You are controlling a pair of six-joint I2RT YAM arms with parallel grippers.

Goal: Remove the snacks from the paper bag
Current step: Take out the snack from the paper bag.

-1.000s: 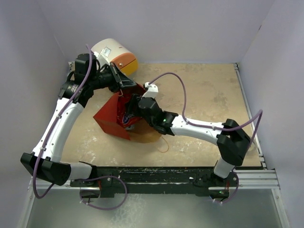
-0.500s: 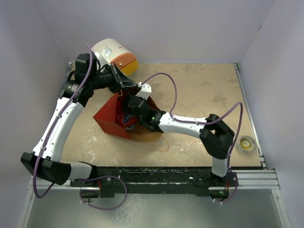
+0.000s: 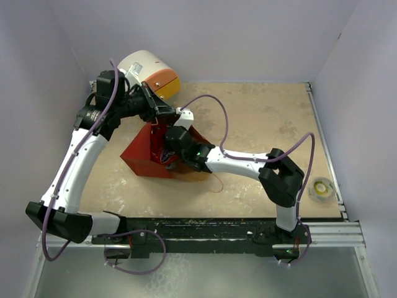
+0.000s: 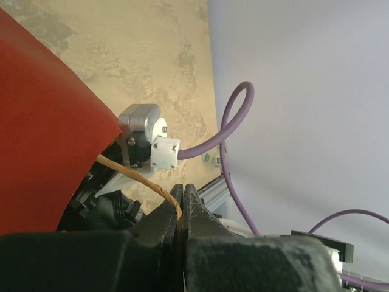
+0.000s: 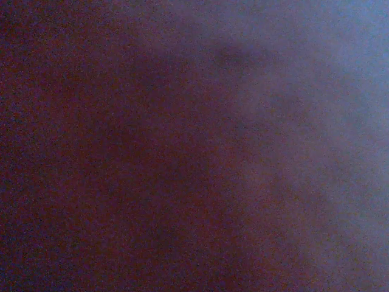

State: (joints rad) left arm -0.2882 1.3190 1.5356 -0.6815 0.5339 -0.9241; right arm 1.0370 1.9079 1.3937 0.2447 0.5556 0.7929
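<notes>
Your left gripper (image 4: 183,201) is pinched tight on the thin twisted handle (image 4: 138,178) of the paper bag (image 3: 140,155). In the left wrist view the brown cord runs straight in between the closed fingers, with the bag's red outer wall just to the left of them. From above, you hold that handle at the bag's far rim, beside the white and orange drawer unit (image 3: 149,71).

The bag lies on the left half of the table (image 3: 273,124), red side up, with its mouth opening to the right. Your right arm (image 3: 239,162) reaches across from the right, and the right gripper (image 3: 173,146) is inside that mouth. Its fingertips are hidden by the paper, and the right wrist camera shows only a dark blur, so you cannot tell whether they, now closed, are gripping anything.

A snack packet (image 3: 166,154) with a blue and white mark shows in the opening, just beside the right wrist. The other handle (image 3: 216,184) lies loose on the table, near the bag's near right corner.

A tape roll (image 3: 320,188) sits well apart, at the table's right edge.
</notes>
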